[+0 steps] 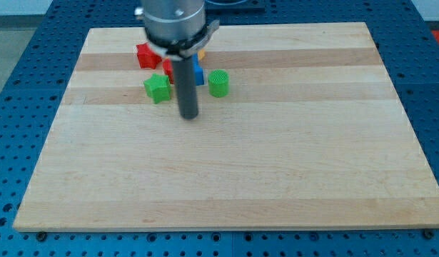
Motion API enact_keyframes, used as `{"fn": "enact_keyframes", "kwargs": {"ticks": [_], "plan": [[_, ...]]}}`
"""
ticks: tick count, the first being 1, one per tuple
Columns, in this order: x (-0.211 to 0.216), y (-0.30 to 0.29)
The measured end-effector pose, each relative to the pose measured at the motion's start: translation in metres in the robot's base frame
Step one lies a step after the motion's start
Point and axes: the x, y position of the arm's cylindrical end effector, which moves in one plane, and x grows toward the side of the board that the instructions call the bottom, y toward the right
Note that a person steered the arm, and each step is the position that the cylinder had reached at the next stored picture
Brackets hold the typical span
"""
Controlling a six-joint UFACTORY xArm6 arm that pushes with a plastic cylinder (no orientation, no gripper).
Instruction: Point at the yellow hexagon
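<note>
Only a small yellow sliver [201, 54] of a block shows behind my arm near the view's top; its shape cannot be made out. My tip [188, 116] rests on the wooden board [276, 157], just below the cluster of blocks. A green star-shaped block [157, 88] lies to the tip's upper left. A green round block [218, 83] lies to its upper right. A blue block [198, 73] sits right behind the rod, partly hidden. A red star-shaped block [145, 55] lies at the cluster's upper left. Another red block [167, 68] peeks out beside the rod.
The board lies on a blue perforated table [19, 64]. The arm's grey housing [173, 21] hangs over the cluster at the view's top and hides part of it.
</note>
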Motion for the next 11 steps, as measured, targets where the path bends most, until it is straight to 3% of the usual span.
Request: {"fn": "enact_keyframes", "kwargs": {"ticks": [1, 2, 4, 6, 7, 8, 9, 11], "plan": [[0.011, -0.065], [-0.019, -0.140], [-0.116, -0.202], [-0.110, -0.186], [-0.174, -0.203], [-0.209, -0.139], [-0.210, -0.074], [-0.212, -0.012]]}}
